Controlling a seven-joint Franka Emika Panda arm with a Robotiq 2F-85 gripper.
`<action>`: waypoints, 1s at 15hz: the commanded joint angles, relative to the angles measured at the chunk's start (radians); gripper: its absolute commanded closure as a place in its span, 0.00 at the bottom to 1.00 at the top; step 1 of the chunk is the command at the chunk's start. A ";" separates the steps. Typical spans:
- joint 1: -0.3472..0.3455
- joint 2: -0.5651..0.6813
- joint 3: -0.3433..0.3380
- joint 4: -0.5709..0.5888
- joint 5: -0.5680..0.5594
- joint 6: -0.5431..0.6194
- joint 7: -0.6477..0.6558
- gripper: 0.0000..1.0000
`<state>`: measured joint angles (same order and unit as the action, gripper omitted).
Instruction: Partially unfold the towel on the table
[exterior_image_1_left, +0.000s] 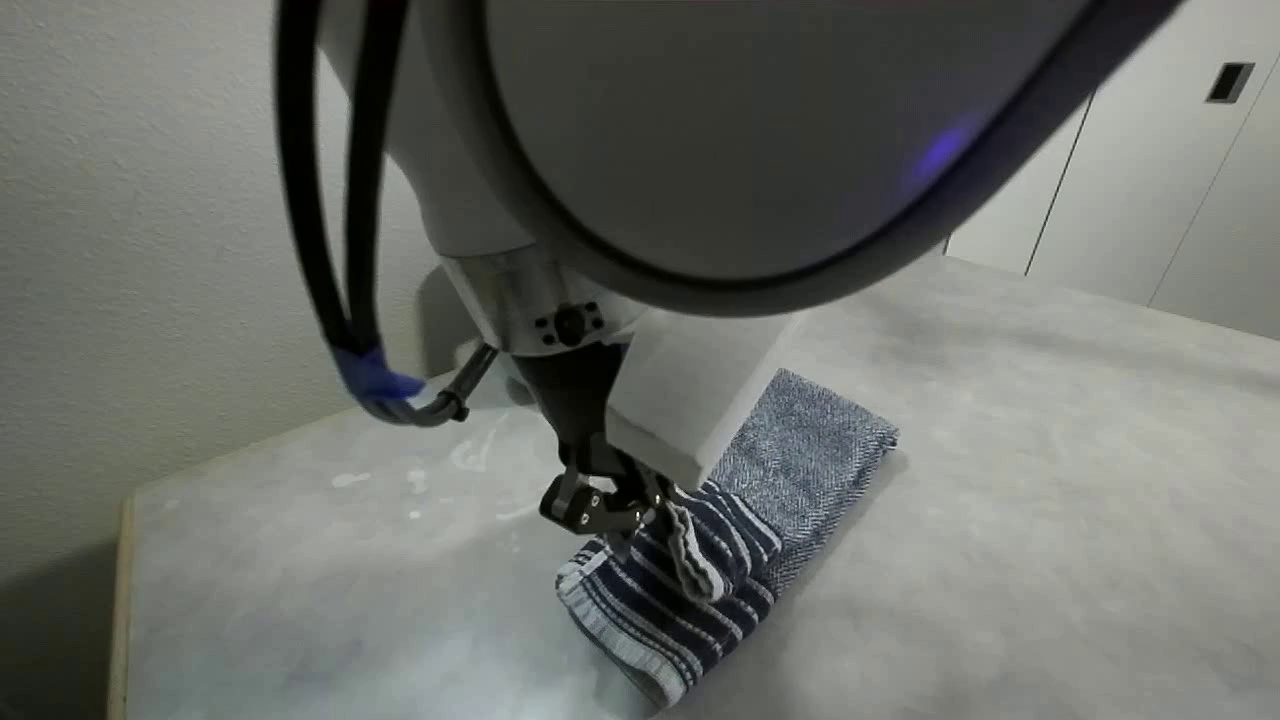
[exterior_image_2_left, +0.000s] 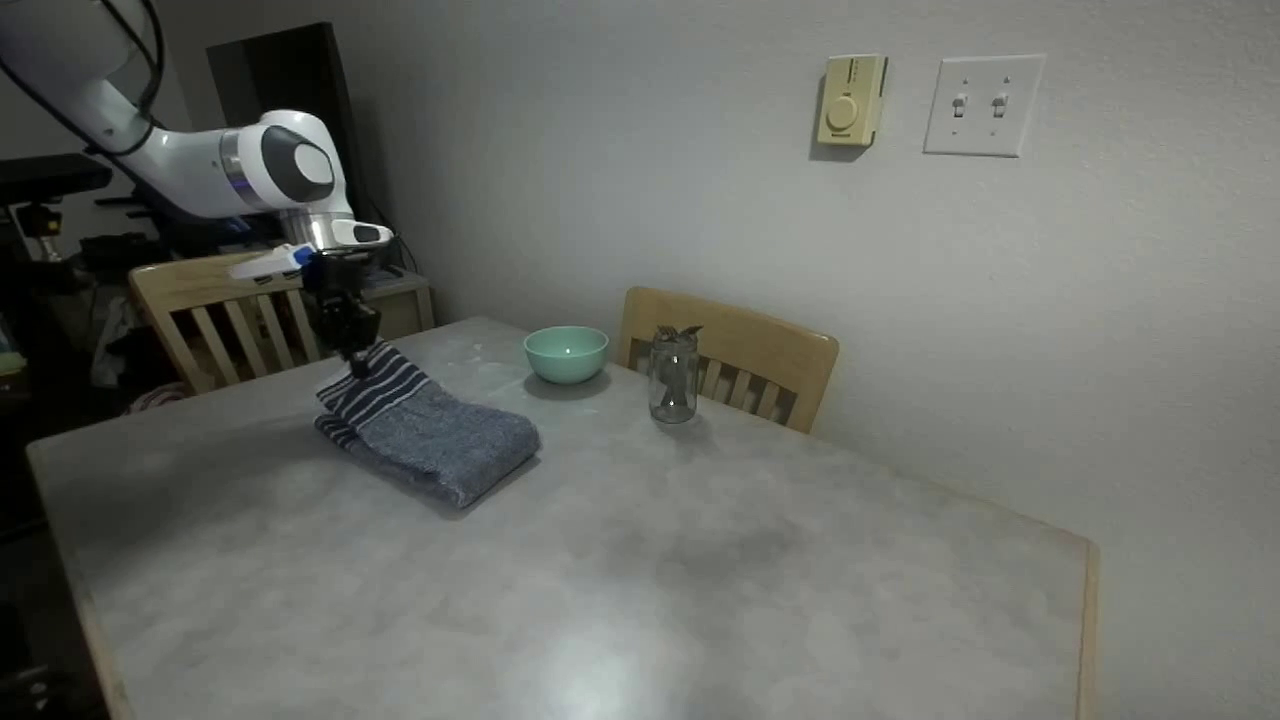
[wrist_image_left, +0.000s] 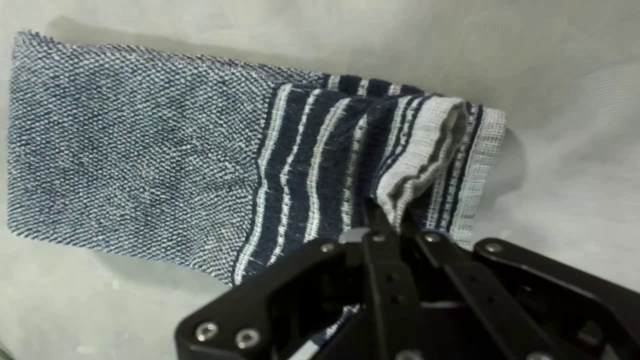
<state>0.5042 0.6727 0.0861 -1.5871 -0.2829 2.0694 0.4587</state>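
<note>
The soft grey-blue cloth towel with dark navy and white stripes (wrist_image_left: 135, 150) lies folded on the light grey, matte surface (exterior_image_2_left: 800, 590). Its plain part rests rather flat, and two striped ends lie one over the other beneath the black metal jaws. These jaws are close together and, as the wrist view shows, they are pinching the white woven hem (wrist_image_left: 422, 142) of the upper layer, which is bent up at their tips. The lower striped end (wrist_image_left: 477, 170) is outside the grip and sticks out beyond the upper one.

I judge that the step in hand is the taking of the top layer, perhaps with a first small lift, because the towel is not yet unfolded. The next move calls for raising this hem clear of the layer below, then carrying it over the plain part, toward the end which looks folded and past it, before letting go. It should go slowly: with too much sideways pull, the whole towel could slide. The mint-green round bowl (exterior_image_2_left: 566, 356) and the clear glass jar of metal cutlery (exterior_image_2_left: 672, 385) stand apart from the towel, so probably they do not disturb this path.
</note>
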 joint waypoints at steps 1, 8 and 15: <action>0.003 -0.055 -0.012 -0.002 -0.051 -0.072 -0.035 0.98; -0.002 -0.126 -0.013 -0.008 -0.139 -0.162 -0.019 0.98; -0.016 -0.156 -0.008 -0.017 -0.185 -0.328 0.016 0.98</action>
<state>0.5008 0.5504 0.0759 -1.5743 -0.4504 1.7821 0.4823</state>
